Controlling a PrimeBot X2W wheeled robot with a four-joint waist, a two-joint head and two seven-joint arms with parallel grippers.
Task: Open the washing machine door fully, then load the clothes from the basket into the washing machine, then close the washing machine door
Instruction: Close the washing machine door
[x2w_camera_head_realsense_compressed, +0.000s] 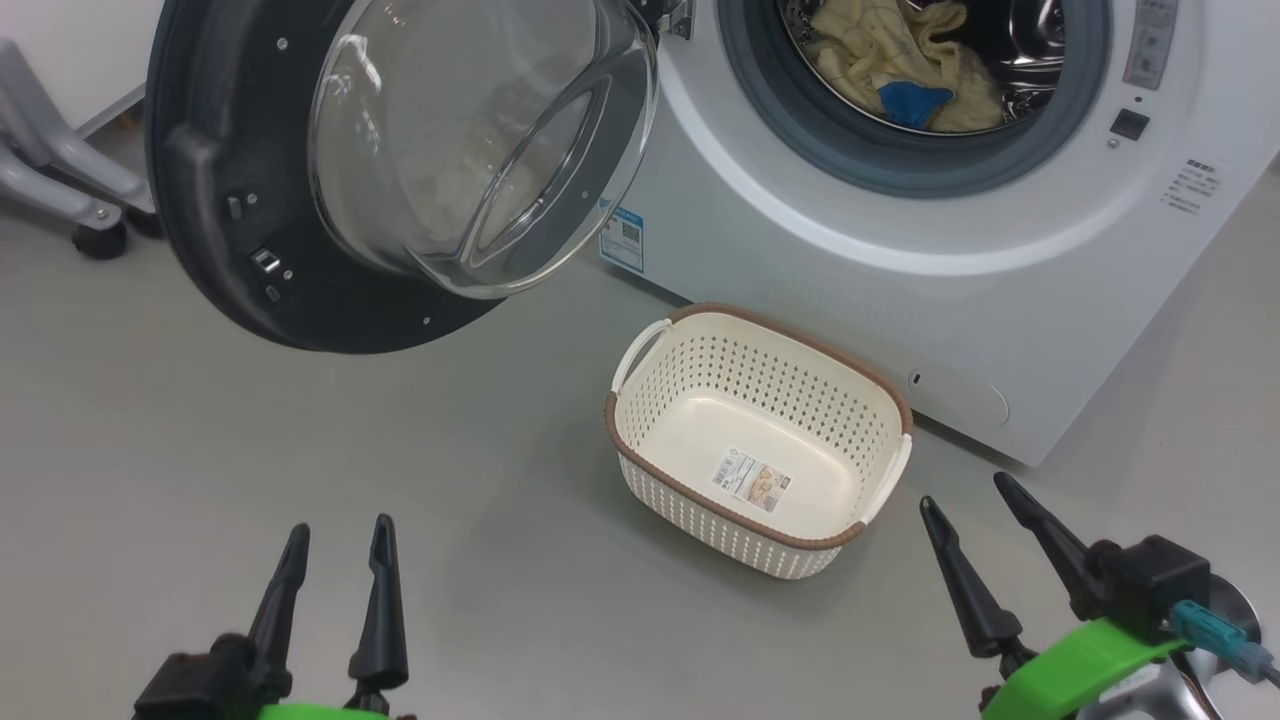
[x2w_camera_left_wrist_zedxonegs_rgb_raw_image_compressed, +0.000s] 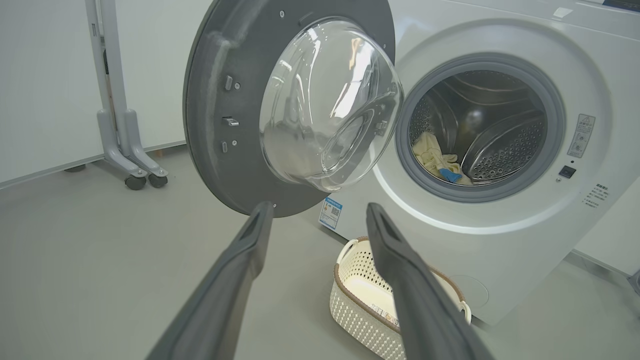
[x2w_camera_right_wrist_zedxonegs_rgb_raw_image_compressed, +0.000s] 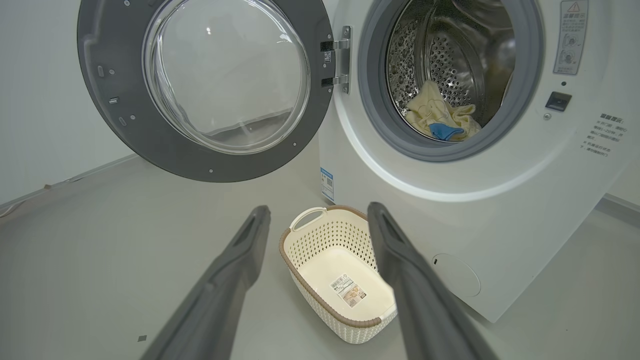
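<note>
The washing machine (x2w_camera_head_realsense_compressed: 900, 260) (x2w_camera_left_wrist_zedxonegs_rgb_raw_image_compressed: 500, 240) (x2w_camera_right_wrist_zedxonegs_rgb_raw_image_compressed: 500, 210) stands with its door (x2w_camera_head_realsense_compressed: 400, 170) (x2w_camera_left_wrist_zedxonegs_rgb_raw_image_compressed: 280, 110) (x2w_camera_right_wrist_zedxonegs_rgb_raw_image_compressed: 200, 90) swung wide open to the left. The clothes (x2w_camera_head_realsense_compressed: 900, 60) (x2w_camera_left_wrist_zedxonegs_rgb_raw_image_compressed: 437, 160) (x2w_camera_right_wrist_zedxonegs_rgb_raw_image_compressed: 440, 117), cream-yellow with a blue patch, lie inside the steel drum. The basket (x2w_camera_head_realsense_compressed: 640, 350) (x2w_camera_left_wrist_zedxonegs_rgb_raw_image_compressed: 350, 295) (x2w_camera_right_wrist_zedxonegs_rgb_raw_image_compressed: 305, 235) sits on the floor before the machine, holding no garment, a label on its bottom. My left gripper (x2w_camera_head_realsense_compressed: 340, 535) (x2w_camera_left_wrist_zedxonegs_rgb_raw_image_compressed: 320, 210) is open, low and left of the basket. My right gripper (x2w_camera_head_realsense_compressed: 965, 490) (x2w_camera_right_wrist_zedxonegs_rgb_raw_image_compressed: 317, 210) is open, just right of the basket, holding nothing.
A grey wheeled stand (x2w_camera_head_realsense_compressed: 70, 190) (x2w_camera_left_wrist_zedxonegs_rgb_raw_image_compressed: 125, 145) is at the far left by the wall. Grey floor (x2w_camera_head_realsense_compressed: 300, 450) spreads left of the basket. The open door overhangs the floor at the upper left.
</note>
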